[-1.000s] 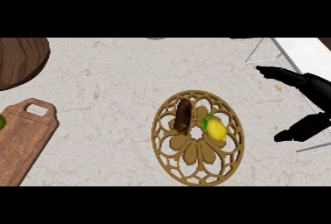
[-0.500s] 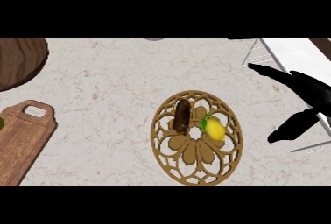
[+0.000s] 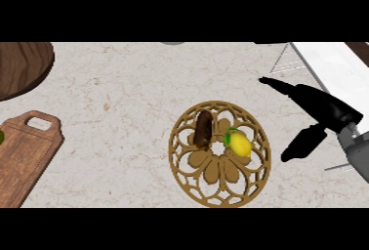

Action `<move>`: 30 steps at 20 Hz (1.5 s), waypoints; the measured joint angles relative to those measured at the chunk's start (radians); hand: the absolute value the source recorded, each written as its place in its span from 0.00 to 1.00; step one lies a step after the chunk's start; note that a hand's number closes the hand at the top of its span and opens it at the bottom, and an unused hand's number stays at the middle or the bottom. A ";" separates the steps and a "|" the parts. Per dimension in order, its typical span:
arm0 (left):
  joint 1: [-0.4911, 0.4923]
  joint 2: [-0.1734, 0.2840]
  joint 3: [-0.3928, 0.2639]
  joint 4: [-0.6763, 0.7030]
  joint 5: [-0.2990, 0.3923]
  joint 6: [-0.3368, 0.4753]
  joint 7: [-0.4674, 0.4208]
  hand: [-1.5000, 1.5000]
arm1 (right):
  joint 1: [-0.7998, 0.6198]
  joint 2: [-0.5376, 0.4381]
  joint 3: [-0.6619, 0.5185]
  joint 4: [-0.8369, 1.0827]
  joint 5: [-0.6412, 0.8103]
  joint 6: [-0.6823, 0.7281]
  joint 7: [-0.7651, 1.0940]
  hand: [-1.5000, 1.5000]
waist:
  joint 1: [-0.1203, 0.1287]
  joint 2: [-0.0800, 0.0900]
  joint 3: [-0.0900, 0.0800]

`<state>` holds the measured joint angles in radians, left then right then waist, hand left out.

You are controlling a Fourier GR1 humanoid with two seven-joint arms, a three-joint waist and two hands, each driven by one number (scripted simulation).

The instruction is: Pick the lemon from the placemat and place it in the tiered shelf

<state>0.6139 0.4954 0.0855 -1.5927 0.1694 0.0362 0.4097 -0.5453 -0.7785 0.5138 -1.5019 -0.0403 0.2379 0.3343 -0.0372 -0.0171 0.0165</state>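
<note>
While the lemon [image 3: 239,144] sits on the right half of the round cut-out placemat [image 3: 219,195] at centre frame, the right hand [image 3: 320,110] hangs just to its right, apart from it, fingers spread wide and holding nothing. Bare counter [image 3: 122,97] lies open left of the mat, with the white shelf [image 3: 328,61] in the upper right corner. One lemon, one dark brown oblong item [image 3: 203,129] beside it, two wooden boards [image 3: 25,156] at the left edge.

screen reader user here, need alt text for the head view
A yellow lemon lies beside a dark brown pastry on a round openwork placemat, with the right hand open just to its right, in front of the white tiered shelf.
</note>
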 measured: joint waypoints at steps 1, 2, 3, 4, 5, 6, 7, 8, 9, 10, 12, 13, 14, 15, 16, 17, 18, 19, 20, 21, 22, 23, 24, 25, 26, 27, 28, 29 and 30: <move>-0.001 -0.007 0.004 0.000 -0.001 0.001 0.004 0.50 | -0.005 0.009 0.015 -0.003 0.012 -0.001 0.018 0.00 | 0.000 0.001 0.000; 0.000 -0.013 0.009 -0.001 0.002 0.001 0.005 0.50 | -0.007 0.016 0.025 -0.009 0.022 -0.004 0.033 0.00 | -0.002 0.001 0.001; 0.000 -0.020 0.012 -0.003 0.002 0.001 0.004 0.50 | -0.011 0.025 0.037 -0.011 0.034 -0.008 0.051 0.00 | -0.001 0.001 0.001; 0.001 -0.025 0.018 -0.002 0.005 -0.002 0.006 0.50 | -0.016 0.030 0.048 -0.016 0.044 -0.008 0.070 0.00 | -0.003 0.001 0.000; 0.002 -0.031 0.021 -0.004 0.004 -0.001 0.006 0.50 | -0.022 0.034 0.057 -0.016 0.053 -0.007 0.091 0.00 | -0.003 0.001 0.001; 0.003 -0.036 0.025 -0.005 0.003 -0.001 0.007 0.50 | -0.024 0.043 0.070 -0.017 0.065 -0.010 0.110 0.00 | -0.004 0.002 0.001; 0.005 -0.041 0.030 -0.005 0.005 -0.004 0.008 0.50 | -0.024 0.052 0.079 -0.018 0.075 -0.018 0.129 0.00 | -0.006 0.002 0.001; 0.005 -0.045 0.034 -0.007 0.006 -0.007 0.011 0.50 | -0.027 0.060 0.086 -0.017 0.085 -0.023 0.146 0.00 | -0.007 0.002 0.001; 0.007 -0.050 0.038 -0.009 0.007 -0.009 0.012 0.50 | -0.028 0.065 0.092 -0.018 0.095 -0.028 0.161 0.00 | -0.009 0.002 0.001; 0.009 -0.056 0.042 -0.008 0.006 -0.009 0.009 0.50 | -0.031 0.070 0.097 -0.019 0.104 -0.032 0.175 0.00 | -0.010 0.002 0.002; 0.013 -0.065 0.049 -0.010 0.004 -0.012 0.009 0.50 | -0.036 0.079 0.106 -0.022 0.121 -0.042 0.199 0.00 | -0.014 0.002 0.003; 0.015 -0.070 0.053 -0.011 0.002 -0.012 0.010 0.50 | -0.038 0.086 0.115 -0.024 0.132 -0.045 0.212 0.00 | -0.016 0.002 0.004; 0.017 -0.075 0.055 -0.013 -0.001 -0.013 0.010 0.50 | -0.038 0.093 0.123 -0.028 0.141 -0.050 0.225 0.00 | -0.017 0.001 0.004; 0.019 -0.080 0.058 -0.015 -0.003 -0.013 0.010 0.50 | -0.037 0.100 0.131 -0.030 0.151 -0.055 0.235 0.00 | -0.019 0.001 0.004; 0.019 -0.084 0.062 -0.016 -0.004 -0.015 0.011 0.50 | -0.039 0.109 0.138 -0.031 0.161 -0.062 0.247 0.00 | -0.019 0.002 0.004; 0.018 -0.087 0.064 -0.017 -0.008 -0.016 0.010 0.50 | -0.045 0.118 0.142 -0.032 0.168 -0.065 0.262 0.00 | -0.018 0.002 0.003; 0.019 -0.091 0.067 -0.019 -0.009 -0.018 0.012 0.50 | -0.043 0.127 0.151 -0.032 0.176 -0.070 0.271 0.00 | -0.019 0.003 0.003; 0.018 -0.095 0.069 -0.021 -0.011 -0.020 0.014 0.50 | -0.045 0.138 0.157 -0.030 0.185 -0.076 0.281 0.00 | -0.018 0.004 0.003; 0.019 -0.098 0.072 -0.021 -0.013 -0.022 0.013 0.50 | -0.044 0.145 0.163 -0.030 0.192 -0.081 0.290 0.00 | -0.019 0.005 0.004; 0.018 -0.102 0.075 -0.021 -0.016 -0.023 0.014 0.50 | -0.045 0.156 0.170 -0.031 0.201 -0.086 0.302 0.00 | -0.019 0.005 0.004; 0.018 -0.106 0.077 -0.024 -0.017 -0.025 0.018 0.50 | -0.048 0.162 0.173 -0.029 0.207 -0.089 0.310 0.00 | -0.019 0.006 0.004; 0.018 -0.109 0.079 -0.026 -0.020 -0.027 0.020 0.50 | -0.050 0.170 0.181 -0.026 0.218 -0.093 0.320 0.00 | -0.018 0.007 0.004; 0.016 -0.114 0.080 -0.027 -0.023 -0.030 0.018 0.50 | -0.052 0.175 0.186 -0.020 0.229 -0.098 0.329 0.00 | -0.015 0.007 0.004; 0.015 -0.116 0.083 -0.027 -0.026 -0.031 0.019 0.50 | -0.054 0.183 0.193 -0.018 0.240 -0.103 0.339 0.00 | -0.016 0.008 0.003; 0.019 -0.118 0.087 -0.028 -0.026 -0.035 0.023 0.50 | -0.052 0.190 0.201 -0.012 0.253 -0.110 0.346 0.00 | -0.016 0.008 0.004; 0.022 -0.123 0.089 -0.031 -0.027 -0.038 0.023 0.50 | -0.051 0.194 0.206 -0.008 0.264 -0.117 0.350 0.00 | -0.016 0.009 0.005; 0.022 -0.127 0.092 -0.032 -0.029 -0.039 0.024 0.50 | -0.050 0.198 0.208 0.000 0.274 -0.125 0.353 0.00 | -0.016 0.010 0.005; 0.022 -0.131 0.096 -0.035 -0.028 -0.042 0.028 0.50 | -0.051 0.200 0.211 0.005 0.283 -0.128 0.358 0.00 | -0.016 0.010 0.005; 0.023 -0.134 0.097 -0.037 -0.030 -0.044 0.030 0.50 | -0.051 0.204 0.216 0.011 0.293 -0.133 0.362 0.00 | -0.017 0.011 0.005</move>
<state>0.6366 0.3616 0.1829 -1.6302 0.1393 -0.0081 0.4396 -0.5964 -0.5748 0.7298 -1.4912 0.2531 0.1048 0.6959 -0.0538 -0.0064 0.0210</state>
